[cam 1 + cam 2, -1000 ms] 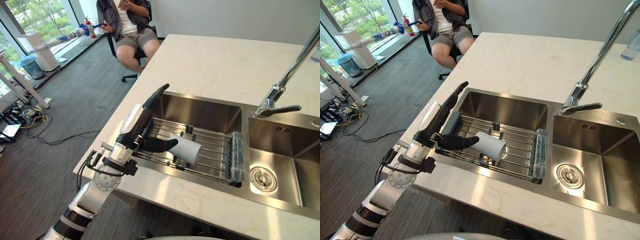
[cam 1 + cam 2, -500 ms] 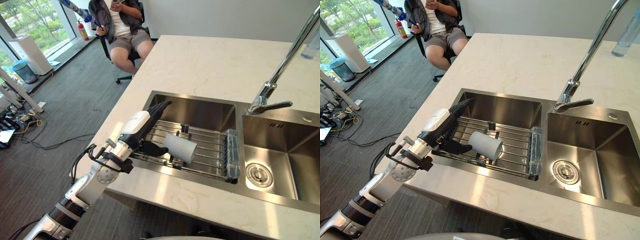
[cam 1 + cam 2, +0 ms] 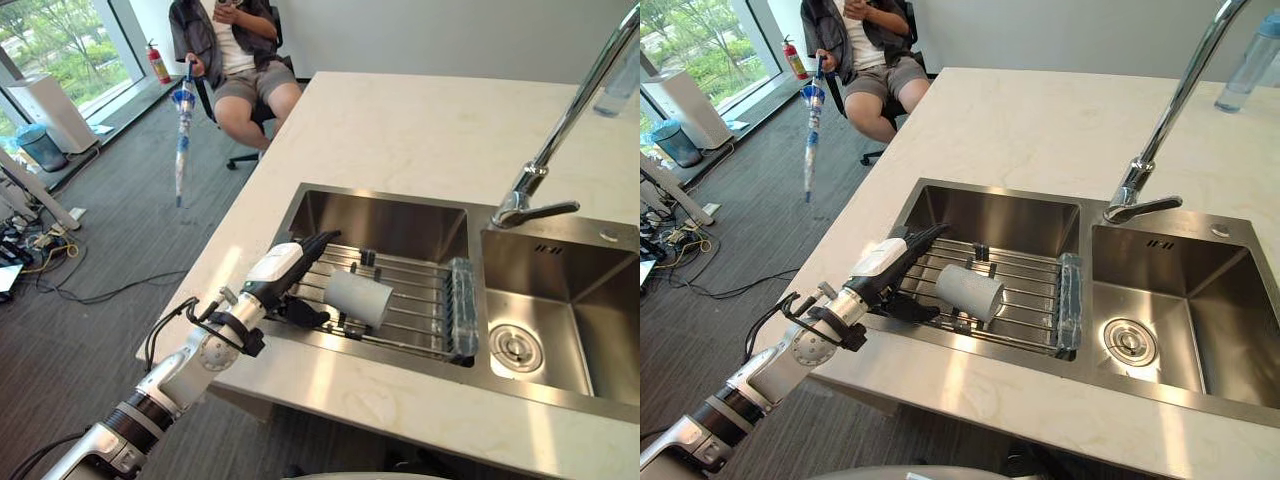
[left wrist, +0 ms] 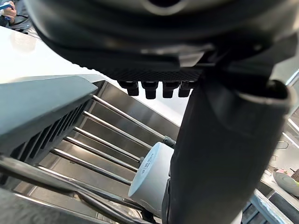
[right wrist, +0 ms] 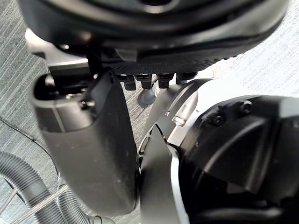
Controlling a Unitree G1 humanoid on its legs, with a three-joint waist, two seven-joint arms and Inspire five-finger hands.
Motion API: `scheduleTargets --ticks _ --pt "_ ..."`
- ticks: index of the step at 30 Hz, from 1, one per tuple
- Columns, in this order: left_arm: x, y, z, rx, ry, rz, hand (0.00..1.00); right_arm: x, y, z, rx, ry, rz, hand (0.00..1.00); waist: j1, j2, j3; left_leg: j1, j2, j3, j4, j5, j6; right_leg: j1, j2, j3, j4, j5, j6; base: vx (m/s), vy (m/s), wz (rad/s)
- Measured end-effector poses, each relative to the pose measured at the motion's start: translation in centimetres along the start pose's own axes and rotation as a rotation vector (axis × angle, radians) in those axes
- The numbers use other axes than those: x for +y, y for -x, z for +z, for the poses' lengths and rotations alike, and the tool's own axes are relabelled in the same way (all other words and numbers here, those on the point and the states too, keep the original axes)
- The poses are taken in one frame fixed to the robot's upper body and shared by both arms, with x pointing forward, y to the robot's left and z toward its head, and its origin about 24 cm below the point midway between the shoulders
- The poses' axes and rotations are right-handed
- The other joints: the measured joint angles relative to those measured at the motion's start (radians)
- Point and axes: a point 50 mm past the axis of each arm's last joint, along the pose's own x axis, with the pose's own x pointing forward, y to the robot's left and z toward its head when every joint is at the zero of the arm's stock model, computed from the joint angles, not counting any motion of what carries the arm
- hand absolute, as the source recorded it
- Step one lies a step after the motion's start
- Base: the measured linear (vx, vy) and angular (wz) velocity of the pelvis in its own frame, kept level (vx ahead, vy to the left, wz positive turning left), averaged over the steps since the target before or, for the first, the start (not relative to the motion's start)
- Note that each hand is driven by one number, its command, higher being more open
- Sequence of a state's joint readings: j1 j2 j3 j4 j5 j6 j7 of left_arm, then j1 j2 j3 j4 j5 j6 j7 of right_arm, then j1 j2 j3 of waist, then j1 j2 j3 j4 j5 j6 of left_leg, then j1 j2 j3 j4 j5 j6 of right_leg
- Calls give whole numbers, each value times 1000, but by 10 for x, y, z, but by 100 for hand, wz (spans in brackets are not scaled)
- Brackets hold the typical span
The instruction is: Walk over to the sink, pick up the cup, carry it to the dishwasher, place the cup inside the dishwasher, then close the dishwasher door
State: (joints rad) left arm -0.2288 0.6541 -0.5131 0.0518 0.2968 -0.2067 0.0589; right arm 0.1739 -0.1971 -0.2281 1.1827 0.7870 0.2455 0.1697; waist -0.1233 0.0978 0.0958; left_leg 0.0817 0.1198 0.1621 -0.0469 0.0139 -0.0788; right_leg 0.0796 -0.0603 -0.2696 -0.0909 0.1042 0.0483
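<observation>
The cup, a pale cylinder, lies on its side on a wire rack in the left sink basin. My left hand reaches over the counter edge into that basin, just left of the cup. Its fingers lie straight over the rack's left end and its thumb points at the cup's near end, with a small gap. In the left wrist view the cup shows past the thumb, nothing held. My right hand hangs over grey carpet, fingers relaxed.
A tall faucet stands between the basins; the right basin has a drain. A slotted plastic end piece forms the rack's right end. A bottle stands far right. A seated person holds an umbrella.
My left hand has dropped from above the counter edge into the basin and flattened beside the cup. The camera has shifted. The person has lowered the umbrella.
</observation>
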Motion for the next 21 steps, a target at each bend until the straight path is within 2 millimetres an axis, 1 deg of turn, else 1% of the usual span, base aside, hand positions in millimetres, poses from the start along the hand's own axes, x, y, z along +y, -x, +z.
scheduleTargets --ticks 5,16,21 --pt "-1 -6 -2 -11 -54 -7 100 1 0 1 -3 -4 8 100 -6 0 0 1 1 19 0 0 0 -7 0 -2 0 0 0 -22 6 -11" --pt "-5 -8 -5 -47 -97 -24 100 2 0 0 -10 -24 23 100 -29 0 0 4 3 41 -3 -5 -3 -19 1 11 0 0 0 -6 5 -6" --pt "-5 -14 -2 -67 -118 -83 100 1 0 -1 -13 -26 33 100 -34 0 0 8 3 50 -3 -9 -4 -21 1 19 0 0 0 4 4 -6"
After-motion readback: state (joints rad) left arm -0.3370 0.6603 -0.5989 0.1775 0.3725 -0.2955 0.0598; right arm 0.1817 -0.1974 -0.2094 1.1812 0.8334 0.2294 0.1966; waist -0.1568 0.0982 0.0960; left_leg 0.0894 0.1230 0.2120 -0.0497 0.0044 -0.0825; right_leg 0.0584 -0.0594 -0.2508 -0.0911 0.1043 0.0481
